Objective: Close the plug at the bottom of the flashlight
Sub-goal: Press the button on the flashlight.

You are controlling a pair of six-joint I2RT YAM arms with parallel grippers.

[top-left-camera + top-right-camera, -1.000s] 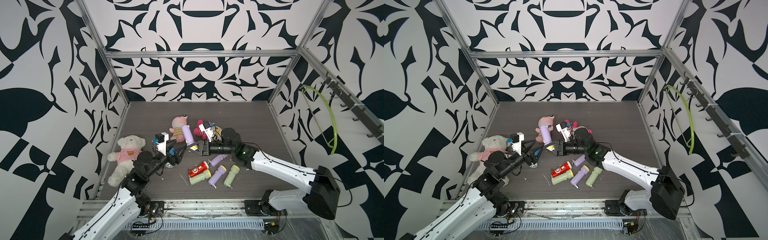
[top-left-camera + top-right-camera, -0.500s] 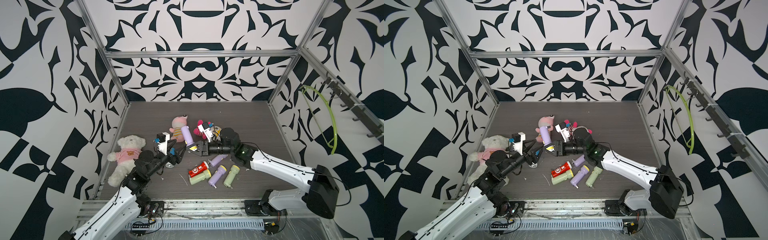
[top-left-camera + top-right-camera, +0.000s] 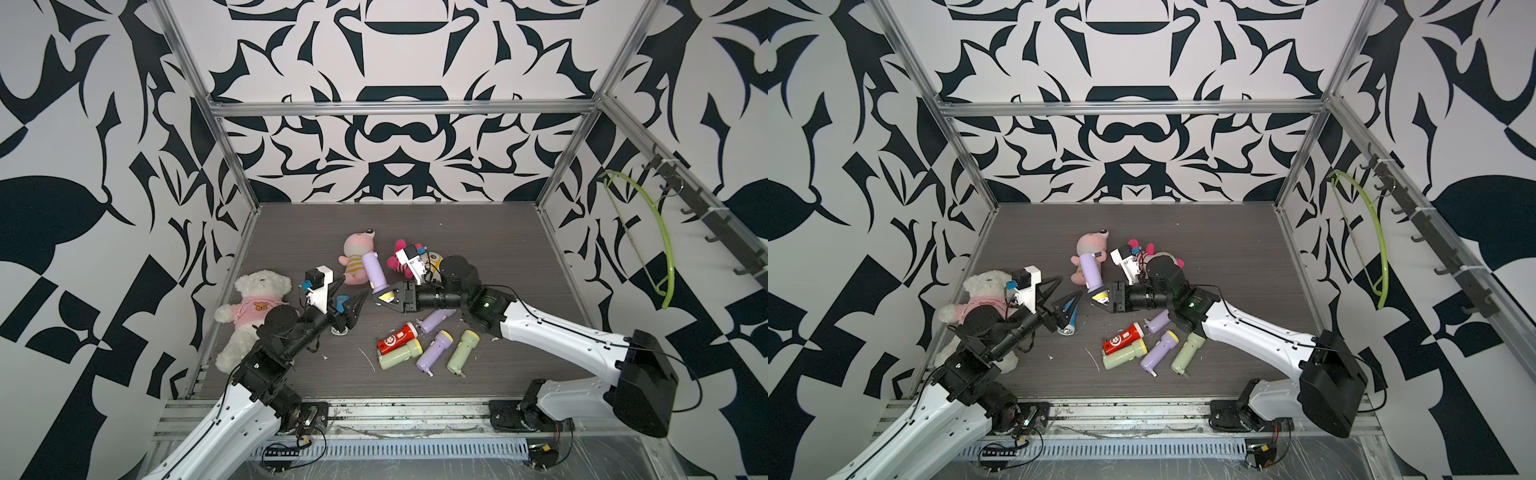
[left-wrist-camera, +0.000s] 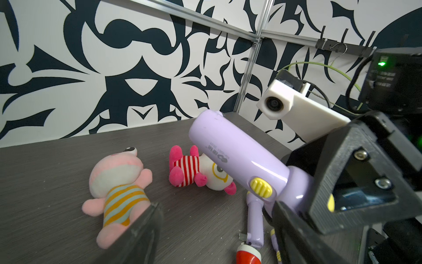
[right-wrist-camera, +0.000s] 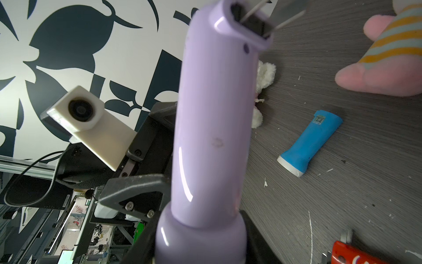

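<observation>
My right gripper is shut on the wide head of a lilac flashlight, which it holds above the table. The flashlight's bottom end points toward the back wall. There the plug stands flipped out, with two bare metal prongs showing. My left gripper is open and empty. It hovers just left of the flashlight's head, its fingertips a short gap from the right gripper.
A blue flashlight lies under my left gripper. Red, green and lilac flashlights cluster at front centre. A white bear, a pink plush and a red-striped plush lie around. A green hanger hangs on the right wall.
</observation>
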